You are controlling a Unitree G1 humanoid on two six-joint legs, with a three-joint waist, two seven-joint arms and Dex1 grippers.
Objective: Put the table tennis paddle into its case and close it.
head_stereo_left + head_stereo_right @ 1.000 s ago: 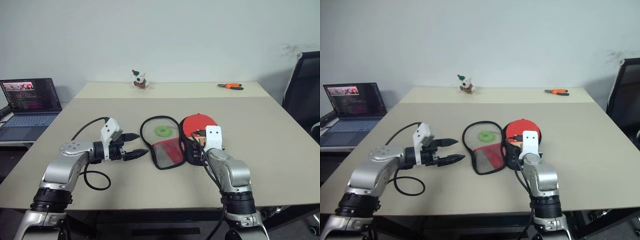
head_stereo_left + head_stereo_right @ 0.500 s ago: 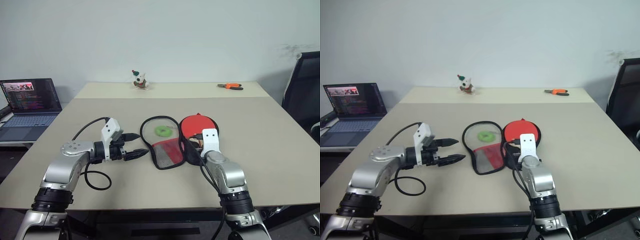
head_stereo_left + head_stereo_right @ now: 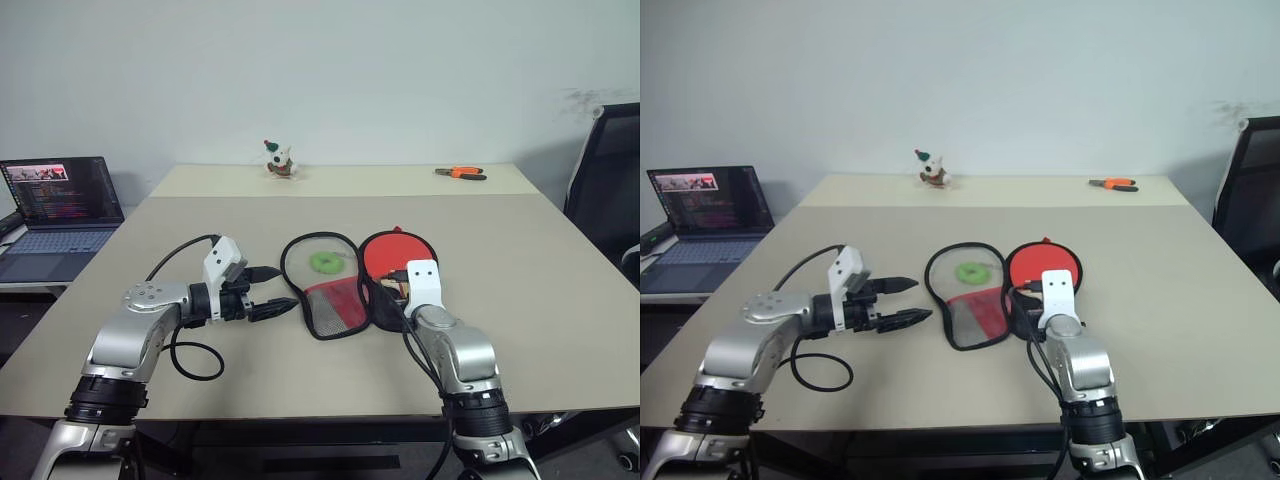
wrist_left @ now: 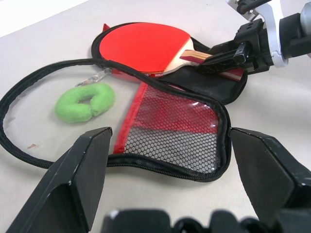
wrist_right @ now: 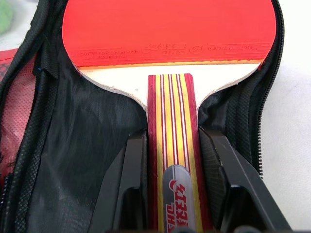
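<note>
Roughly centred on the table (image 3: 560, 270): the case (image 3: 335, 300), lying unzipped and spread flat; it serves as landmark for all below.
Paddle: the table tennis paddle (image 4: 143, 46) lies red face up on the case's black half, the side toward the right arm; its striped wooden handle (image 5: 172, 145) points at the right gripper.
Right gripper: the right gripper (image 5: 172, 160) is clamped on the handle, one black finger against each edge; from the head views its white bracket hides the fingers and most of the handle.
Left gripper: the left gripper (image 3: 272, 292) hovers just beside the case's mesh half, fingers spread wide, holding nothing, short of the zip edge.
Mesh half: red fabric under black mesh; any logo is too hard to make out.
Fob: the lime-green fob (image 4: 85, 102) sits inside the zip loop (image 4: 29, 82) of the open flap; its link to the zip is tiny and unclear.
Cut off: the handle's end runs out of the right wrist view.
Beyond the case: a small figurine (image 3: 279, 160) and orange pliers (image 3: 461, 172) lie far behind it; a laptop (image 3: 55, 215), partly cropped, stands well off past the left arm.
</note>
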